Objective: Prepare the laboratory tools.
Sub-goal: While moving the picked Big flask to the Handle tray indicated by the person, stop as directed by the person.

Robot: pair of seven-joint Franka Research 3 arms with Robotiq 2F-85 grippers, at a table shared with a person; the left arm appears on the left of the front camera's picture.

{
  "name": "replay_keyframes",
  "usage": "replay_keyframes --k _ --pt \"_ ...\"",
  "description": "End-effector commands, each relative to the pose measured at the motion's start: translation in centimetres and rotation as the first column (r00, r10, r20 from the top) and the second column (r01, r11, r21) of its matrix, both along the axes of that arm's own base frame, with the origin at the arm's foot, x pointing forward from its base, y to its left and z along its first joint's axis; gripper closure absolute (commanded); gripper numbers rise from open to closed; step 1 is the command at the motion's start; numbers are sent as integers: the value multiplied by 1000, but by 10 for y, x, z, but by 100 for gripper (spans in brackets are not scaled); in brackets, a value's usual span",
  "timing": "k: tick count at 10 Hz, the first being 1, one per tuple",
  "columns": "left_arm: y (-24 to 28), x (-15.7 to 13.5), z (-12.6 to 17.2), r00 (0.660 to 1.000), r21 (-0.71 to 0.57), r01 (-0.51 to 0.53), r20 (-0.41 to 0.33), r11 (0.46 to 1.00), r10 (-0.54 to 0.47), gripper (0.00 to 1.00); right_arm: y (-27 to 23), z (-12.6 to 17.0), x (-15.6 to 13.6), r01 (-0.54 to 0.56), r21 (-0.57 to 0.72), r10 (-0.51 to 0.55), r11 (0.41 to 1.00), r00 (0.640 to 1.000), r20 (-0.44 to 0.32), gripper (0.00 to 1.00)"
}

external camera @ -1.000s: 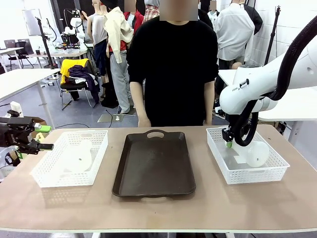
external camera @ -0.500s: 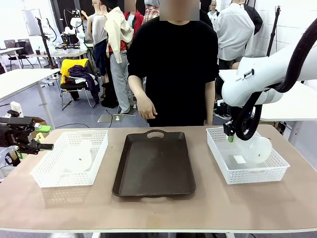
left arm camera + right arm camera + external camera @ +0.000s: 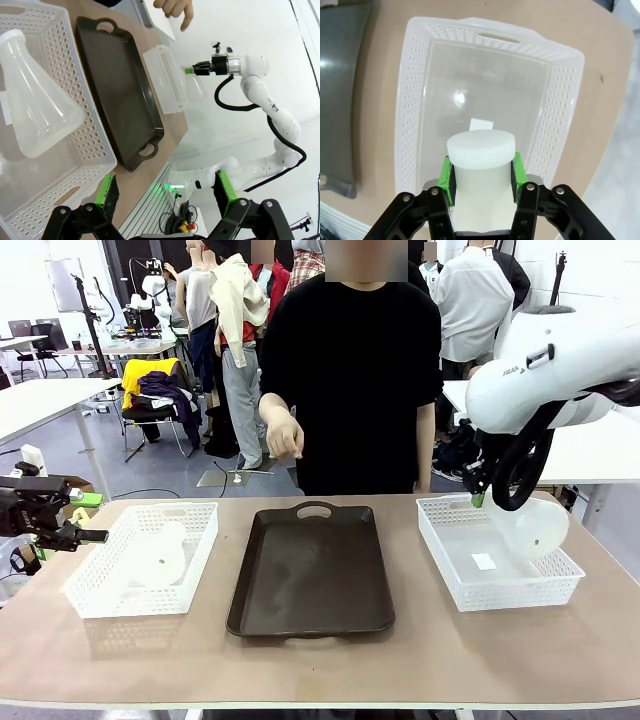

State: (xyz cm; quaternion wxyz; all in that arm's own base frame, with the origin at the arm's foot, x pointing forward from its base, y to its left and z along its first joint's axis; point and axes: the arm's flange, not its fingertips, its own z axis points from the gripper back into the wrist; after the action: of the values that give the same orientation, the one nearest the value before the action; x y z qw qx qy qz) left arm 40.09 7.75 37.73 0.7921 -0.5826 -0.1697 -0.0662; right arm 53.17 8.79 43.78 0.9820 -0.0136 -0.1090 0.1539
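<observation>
Two flasks [image 3: 535,528] left to place: grips one by neck in right gripper [image 3: 481,174] above right-edge basket [image 3: 440,542], left gripper [image 3: 166,192] open.

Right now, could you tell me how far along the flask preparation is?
Done: nothing sits on the tray. In hand: the right hand grips the first flask over the right basket. Left: the second flask lies in the left basket, left hand open nearby.

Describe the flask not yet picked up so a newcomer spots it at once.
Start at the dark brown tray mid-table; the white mesh basket on the robot's left of it holds the flask. It lies on its side, while the other flask hangs in the right claw.
</observation>
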Motion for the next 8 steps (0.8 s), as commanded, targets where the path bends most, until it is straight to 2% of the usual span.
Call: replay_keyframes --k 1,4,5,8 --pt "1 -1 2 1000 -10 4 11 1000 -4 0 7 7 -24 73 -3 -73 997 997 22 100" --pt "1 -1 2 1000 -10 4 11 1000 -4 0 10 12 -32 131 -11 -131 991 991 22 100" --pt "1 -1 2 1000 -10 4 11 1000 -4 0 5 17 -27 70 11 -70 997 997 27 100" --pt "1 -1 2 1000 -10 4 11 1000 -4 0 5 17 -27 70 11 -70 997 997 27 100"
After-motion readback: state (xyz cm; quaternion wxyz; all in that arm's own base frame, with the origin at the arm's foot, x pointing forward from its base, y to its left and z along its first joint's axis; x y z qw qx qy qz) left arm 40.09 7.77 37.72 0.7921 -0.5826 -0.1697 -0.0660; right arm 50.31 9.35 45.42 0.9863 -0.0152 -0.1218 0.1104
